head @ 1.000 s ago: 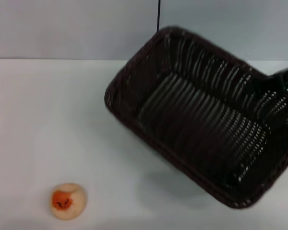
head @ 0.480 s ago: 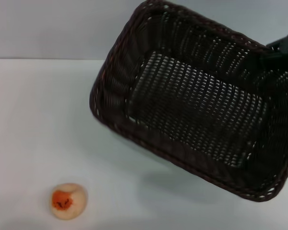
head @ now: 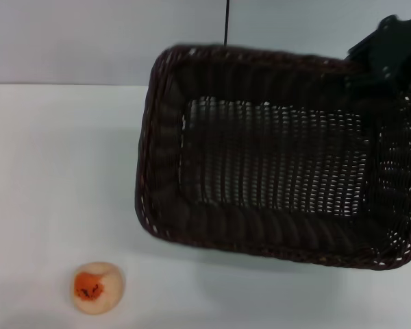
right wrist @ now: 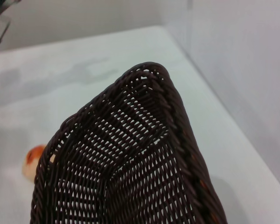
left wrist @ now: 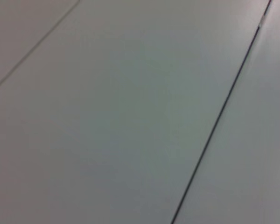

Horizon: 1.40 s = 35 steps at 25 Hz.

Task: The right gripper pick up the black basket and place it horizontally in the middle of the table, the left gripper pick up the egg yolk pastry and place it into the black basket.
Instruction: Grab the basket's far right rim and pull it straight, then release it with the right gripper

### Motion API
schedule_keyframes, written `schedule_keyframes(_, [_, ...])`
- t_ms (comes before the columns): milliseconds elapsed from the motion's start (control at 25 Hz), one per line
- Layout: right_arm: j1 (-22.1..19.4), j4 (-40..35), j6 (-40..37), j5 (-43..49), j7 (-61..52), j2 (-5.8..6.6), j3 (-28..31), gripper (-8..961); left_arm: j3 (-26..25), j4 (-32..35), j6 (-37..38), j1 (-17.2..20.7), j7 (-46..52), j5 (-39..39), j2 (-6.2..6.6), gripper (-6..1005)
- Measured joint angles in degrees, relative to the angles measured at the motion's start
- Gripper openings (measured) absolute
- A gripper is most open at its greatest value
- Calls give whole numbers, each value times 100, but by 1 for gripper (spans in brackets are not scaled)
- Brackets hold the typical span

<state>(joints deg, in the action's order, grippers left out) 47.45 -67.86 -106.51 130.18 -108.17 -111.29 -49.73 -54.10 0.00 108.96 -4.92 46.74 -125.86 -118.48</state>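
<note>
Basket (head: 274, 164) swung near horizontal, held off table (head: 48, 171) by right gripper (head: 390, 51).

Compared with a second ago: long side rotated from diagonal to roughly level across head view, shifted leftward toward centre, looming larger, so likely lifted; shadow beneath suggests not yet set down. Right gripper at far right rim corner, evidently gripping rim, finger gap not visible. Placing step probably close to done; lowering and release remaining. Basket empty, only woven floor and slotted walls showing in head and right wrist views. Pastry (head: 97, 288) unmoved on table, near left, well apart from basket. Left gripper out of head view; its wrist view showing only blank grey panels (left wrist: 130, 112).
</note>
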Motion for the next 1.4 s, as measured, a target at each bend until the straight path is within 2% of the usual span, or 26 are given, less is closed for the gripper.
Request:
schedule_keyframes(320, [106, 193, 211, 62, 536, -80, -442, 175, 326, 24, -25, -16, -3, 0, 22, 799])
schedule_keyframes(760, [-8, 470, 417, 66, 1263, -186, -391, 175, 392, -1, -17, 5, 3, 0, 18, 799])
schedule_keyframes(1400, [-152, 475, 465, 62, 1600, -258, -391, 174, 392, 0, 9, 19, 239, 0, 3, 798])
